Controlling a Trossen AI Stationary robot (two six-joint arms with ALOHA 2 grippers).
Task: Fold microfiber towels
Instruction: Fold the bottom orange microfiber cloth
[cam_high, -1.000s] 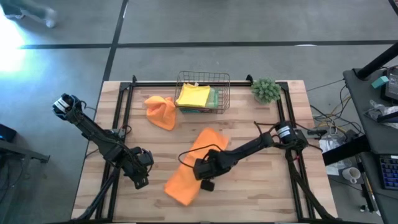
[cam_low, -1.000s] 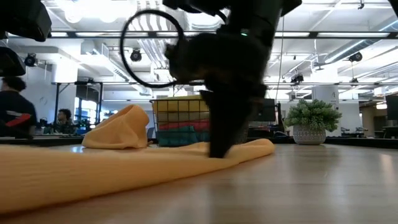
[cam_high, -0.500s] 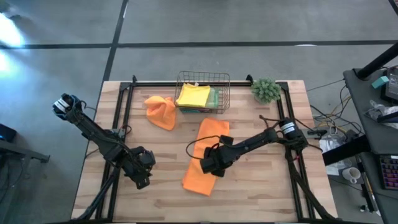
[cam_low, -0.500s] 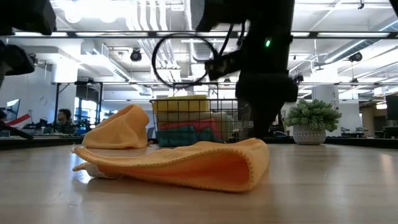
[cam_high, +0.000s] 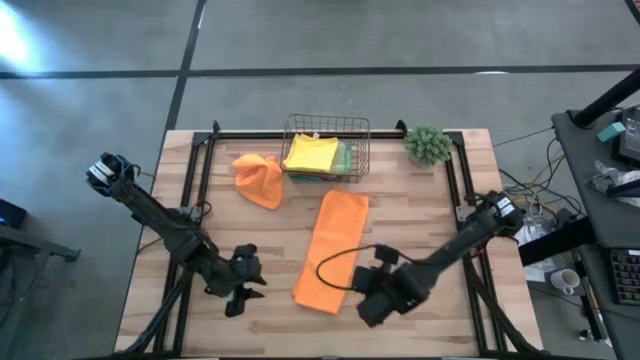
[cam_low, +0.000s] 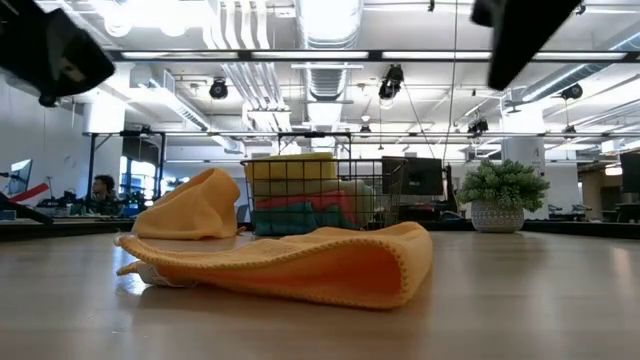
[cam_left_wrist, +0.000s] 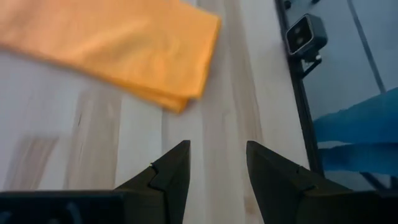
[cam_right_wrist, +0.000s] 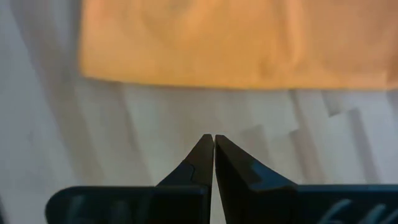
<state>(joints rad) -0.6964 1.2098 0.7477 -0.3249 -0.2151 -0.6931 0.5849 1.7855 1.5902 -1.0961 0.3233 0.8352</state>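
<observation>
An orange towel (cam_high: 332, 251), folded into a long strip, is lying on the table (cam_high: 420, 220) between the two claws. The right gripper (cam_high: 372, 300) is moving above the table just off the strip's right long edge, fingers pressed together and holding nothing, with bare wood around it. The left gripper (cam_high: 245, 283) is moving toward the strip's other long edge, fingers apart. Farther off, a second orange towel (cam_high: 258, 176) is lying crumpled beside the wire basket (cam_high: 325, 150), which is holding a yellow towel (cam_high: 310, 152).
</observation>
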